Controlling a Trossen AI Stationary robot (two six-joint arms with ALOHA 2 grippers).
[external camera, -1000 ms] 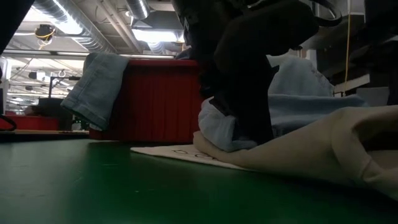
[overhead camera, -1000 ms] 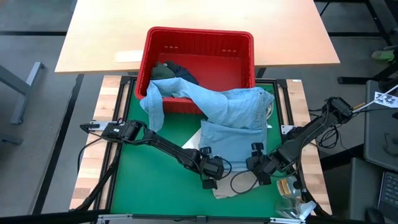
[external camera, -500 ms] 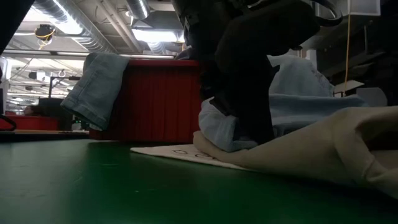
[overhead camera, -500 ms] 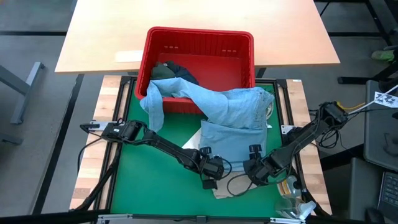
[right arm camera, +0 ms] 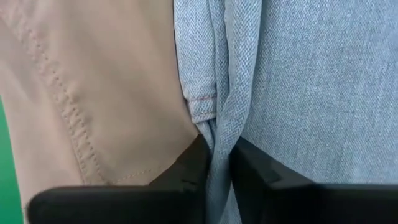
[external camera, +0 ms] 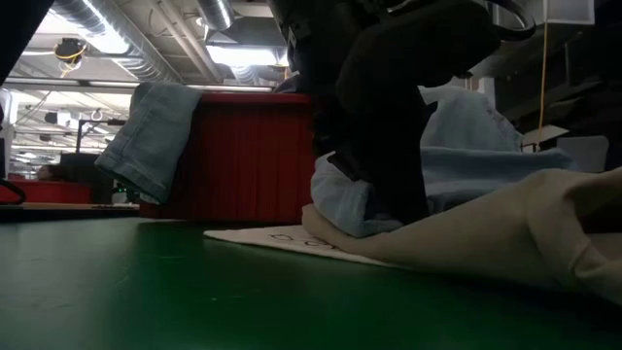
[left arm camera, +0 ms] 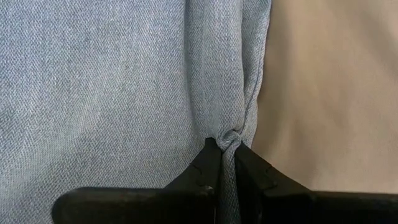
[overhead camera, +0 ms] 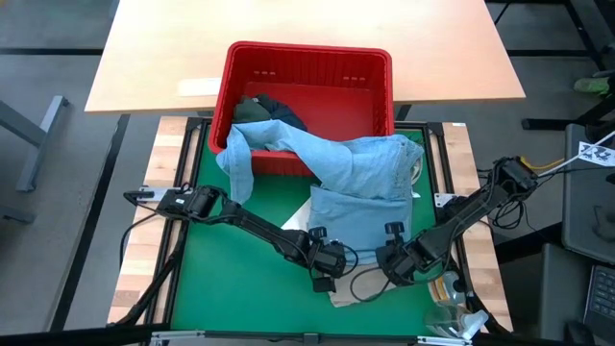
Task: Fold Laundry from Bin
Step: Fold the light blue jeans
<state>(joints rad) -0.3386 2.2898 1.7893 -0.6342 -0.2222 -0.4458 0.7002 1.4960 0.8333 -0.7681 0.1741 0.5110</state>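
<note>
The left gripper (left arm camera: pixel 226 163) is clenching its jaws on a small pinch of the light blue shirt (overhead camera: pixel 360 187) at its hem, where the denim meets the beige garment (left arm camera: pixel 329 87) lying under it. The right gripper (right arm camera: pixel 219 163) is likewise squeezing a bunched fold of the same hem, jaws clamped on the blue cloth just beside the beige seam. From above, both grippers are sitting low at the shirt's near edge, the left gripper at one corner, the right gripper at the other. Beyond them the shirt is trailing up over the rim of the red bin (overhead camera: pixel 307 60), one sleeve hanging down the bin's outer wall, with darker clothes (overhead camera: pixel 269 109) still inside.

To do this step well, both arms should probably be lifting and drawing the hem evenly, keeping it taut between them, so the shirt is sliding free of the bin without dragging the beige garment along or tipping the bin.
</note>
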